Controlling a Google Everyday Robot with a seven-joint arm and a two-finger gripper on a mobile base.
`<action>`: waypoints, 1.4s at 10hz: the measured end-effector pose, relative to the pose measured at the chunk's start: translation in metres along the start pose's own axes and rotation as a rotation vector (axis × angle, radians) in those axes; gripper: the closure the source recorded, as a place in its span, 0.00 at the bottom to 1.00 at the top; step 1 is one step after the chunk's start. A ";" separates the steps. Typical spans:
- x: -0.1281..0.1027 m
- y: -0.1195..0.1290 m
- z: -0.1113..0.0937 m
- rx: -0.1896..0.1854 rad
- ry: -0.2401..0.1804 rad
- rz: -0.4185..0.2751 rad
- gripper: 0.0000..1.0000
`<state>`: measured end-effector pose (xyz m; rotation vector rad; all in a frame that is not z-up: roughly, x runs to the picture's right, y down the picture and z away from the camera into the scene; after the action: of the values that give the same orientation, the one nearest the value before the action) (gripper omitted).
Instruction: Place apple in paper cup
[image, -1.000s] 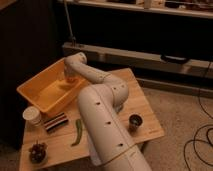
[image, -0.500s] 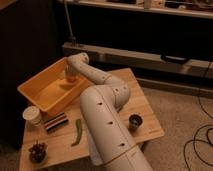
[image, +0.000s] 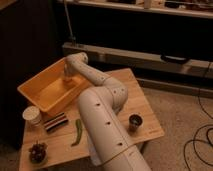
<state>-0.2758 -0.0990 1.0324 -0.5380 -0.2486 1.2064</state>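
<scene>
My gripper (image: 67, 81) hangs down from the wrist into the far right part of the yellow bin (image: 35, 92), low over its inside. The apple does not show apart from the gripper and the bin's orange inside; I cannot tell whether it is held. The paper cup (image: 32, 115) is short and white. It stands upright on the table's left side, just in front of the bin, well to the left of and nearer than the gripper.
The wooden table (image: 142, 100) also bears a dark striped packet (image: 55, 122), a green pepper (image: 77, 132), dark grapes (image: 37, 151) at the front left and a small dark bowl (image: 135, 121) at the right. My white arm covers the table's middle.
The wrist has shifted slightly over the bin's far right part. Nothing on the table has moved.
</scene>
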 end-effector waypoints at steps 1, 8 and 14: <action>0.001 0.003 0.003 -0.003 0.012 -0.010 0.74; 0.002 0.014 -0.008 -0.042 0.017 -0.035 1.00; -0.021 0.031 -0.130 -0.077 -0.030 -0.107 1.00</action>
<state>-0.2492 -0.1450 0.9080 -0.5668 -0.3462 1.1045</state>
